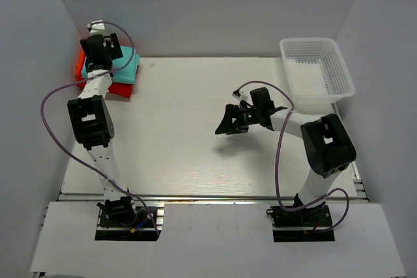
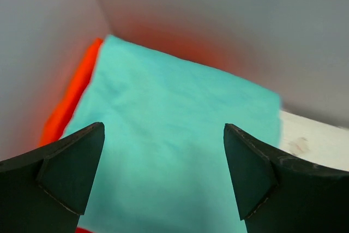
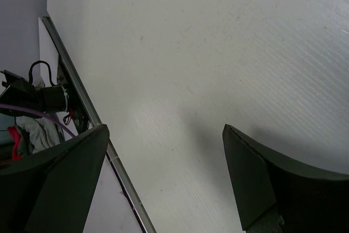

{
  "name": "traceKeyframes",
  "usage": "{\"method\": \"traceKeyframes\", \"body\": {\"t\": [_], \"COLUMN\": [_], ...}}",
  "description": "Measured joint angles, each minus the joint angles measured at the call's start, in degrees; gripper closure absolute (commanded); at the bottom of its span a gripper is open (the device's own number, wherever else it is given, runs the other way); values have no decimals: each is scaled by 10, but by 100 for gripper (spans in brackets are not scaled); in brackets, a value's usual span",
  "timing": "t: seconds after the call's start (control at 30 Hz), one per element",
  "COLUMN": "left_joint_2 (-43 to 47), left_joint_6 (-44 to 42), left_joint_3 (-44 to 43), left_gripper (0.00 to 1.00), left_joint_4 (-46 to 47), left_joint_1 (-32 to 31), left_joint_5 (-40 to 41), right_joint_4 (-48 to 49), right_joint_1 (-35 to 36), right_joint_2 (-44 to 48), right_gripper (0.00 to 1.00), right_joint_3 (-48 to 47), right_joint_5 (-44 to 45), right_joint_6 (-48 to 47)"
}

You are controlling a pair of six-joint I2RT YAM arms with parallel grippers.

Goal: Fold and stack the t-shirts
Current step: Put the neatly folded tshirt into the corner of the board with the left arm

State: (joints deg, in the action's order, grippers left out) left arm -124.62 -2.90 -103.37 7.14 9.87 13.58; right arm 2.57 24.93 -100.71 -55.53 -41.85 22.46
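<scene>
Far-left corner of the white table (image 1: pixel 195 135): the folded teal cloth t-shirt (image 2: pixel 174 135) lies flat on top of the bright red cloth t-shirt (image 1: pixel 121 88), which sticks out along the near side of the stack. An orange cloth edge (image 2: pixel 68 99) shows on the stack's left side, next to the side wall. The stack sits close against both walls

Left gripper (image 1: pixel 103 45): reaches over the stack, above the teal shirt. Jaws spread wide with nothing between them, and teal cloth fills the gap in the wrist view. Cannot tell whether the fingertips touch the cloth

Right gripper (image 1: pixel 228 124): over bare table, right of centre, well apart from the shirts. Jaws spread wide and holding nothing. It points toward the left, and its shadow falls on the table surface below it

White plastic mesh basket (image 1: pixel 319 73): far-right corner of the table, upright, no cloth visible inside. It is well apart from the stack and beyond the right arm's elbow
</scene>
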Motion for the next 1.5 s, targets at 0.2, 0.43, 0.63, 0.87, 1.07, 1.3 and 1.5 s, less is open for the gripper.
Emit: {"method": "traceKeyframes", "body": {"t": [0.2,0.43,0.63,0.87,1.07,1.3,1.5], "left_joint_2": [-3,-65,-136,-167,-147,-83,-42], "left_joint_6": [45,106,159,209,210,228,257], "left_joint_3": [2,-30,-115,-188,-145,-31,62], "left_gripper": [5,6,7,9,0,0,0], "left_joint_4": [-42,-68,-95,-150,-133,-71,19], "left_joint_1": [36,90,140,149,148,150,151], "left_joint_5": [-138,-201,-247,-261,-263,-257,-254], "right_joint_4": [2,1,-9,-12,-12,-11,-13], "right_joint_1": [1,1,1,1,1,3,11], "right_joint_2": [-2,-16,-24,-26,-23,2,9], "right_gripper": [10,10,10,10,10,10,10], "right_joint_3": [0,0,-8,-9,-9,0,5], "right_joint_5": [-7,-12,-17,-19,-18,-21,-22], "right_joint_6": [-2,-7,-11,-13,-18,-22,-37]}}
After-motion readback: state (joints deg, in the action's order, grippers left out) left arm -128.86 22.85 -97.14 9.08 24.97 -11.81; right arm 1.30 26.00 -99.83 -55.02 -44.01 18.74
